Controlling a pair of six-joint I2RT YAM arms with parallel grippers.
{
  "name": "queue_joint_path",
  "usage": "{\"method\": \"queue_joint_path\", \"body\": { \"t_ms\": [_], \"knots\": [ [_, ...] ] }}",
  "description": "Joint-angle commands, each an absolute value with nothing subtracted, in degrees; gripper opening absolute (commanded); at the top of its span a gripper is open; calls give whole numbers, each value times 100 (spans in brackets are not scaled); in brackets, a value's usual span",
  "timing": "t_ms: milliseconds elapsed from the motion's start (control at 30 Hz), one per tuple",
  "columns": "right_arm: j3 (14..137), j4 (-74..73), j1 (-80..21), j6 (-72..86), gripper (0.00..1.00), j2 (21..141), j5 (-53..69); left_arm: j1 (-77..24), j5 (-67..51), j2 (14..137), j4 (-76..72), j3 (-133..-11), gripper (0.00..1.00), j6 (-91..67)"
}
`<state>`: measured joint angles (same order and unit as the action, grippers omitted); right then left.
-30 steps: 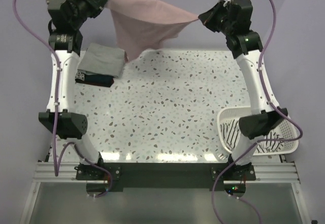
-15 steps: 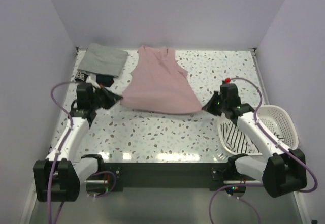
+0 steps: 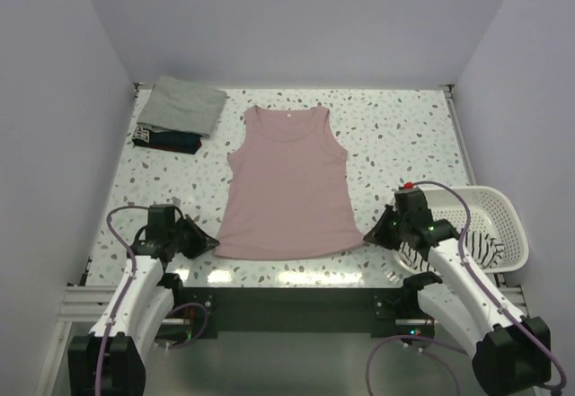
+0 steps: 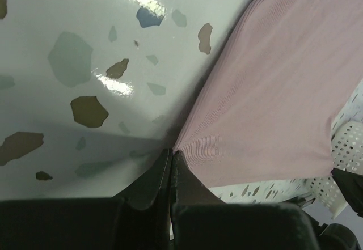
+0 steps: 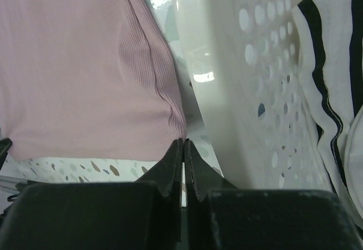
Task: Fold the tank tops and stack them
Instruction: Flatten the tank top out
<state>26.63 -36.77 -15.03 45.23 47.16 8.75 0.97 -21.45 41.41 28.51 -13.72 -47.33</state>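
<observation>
Down at the near edge of the speckled terrazzo-pattern table [image 3: 395, 136], both arms are stretched low. The left end effector [image 4: 172, 151] has its black fingers pressed tight together, nipping the near left hem corner of the dusty pink ribbed tank top [image 3: 287, 180]. Over on the other side, the right end effector [image 5: 183, 142] is clamped just as tightly on the near right hem corner, right beside the wall of the white plastic slotted basket [image 3: 503, 212]. That basket sits at the table's near right corner, and inside it lies the white tank top with thin black stripes [image 5: 334, 91], bunched up against the perforated wall.

Moving up the table: the pink top is spread flat in the middle, hem toward the arms, straps and neckline pointing to the far wall. The fabric looks smooth, with a slight ripple by the right corner.

And at the far left corner, the folded grey-green tank top [image 3: 184, 104] rests on top of the folded dark navy tank top [image 3: 171, 140], whose near edge peeks out beneath, well apart from the pink one.
</observation>
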Motion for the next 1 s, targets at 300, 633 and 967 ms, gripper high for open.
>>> {"method": "queue_joint_path", "body": {
  "t_ms": [300,633,967],
  "knots": [
    [2751,-5465,-1477,4623,13,3982,554,70,-2556,3700,4044,-1915,24,-3983],
    [3752,-5670,-1651,4315,54,3884,491,44,-2022,4321,3606,-3339,57,-3700],
    [5719,-3929,-6247,5766,51,7239,-2002,-237,-1846,8110,969,-4849,31,-3947]
  ]
}}
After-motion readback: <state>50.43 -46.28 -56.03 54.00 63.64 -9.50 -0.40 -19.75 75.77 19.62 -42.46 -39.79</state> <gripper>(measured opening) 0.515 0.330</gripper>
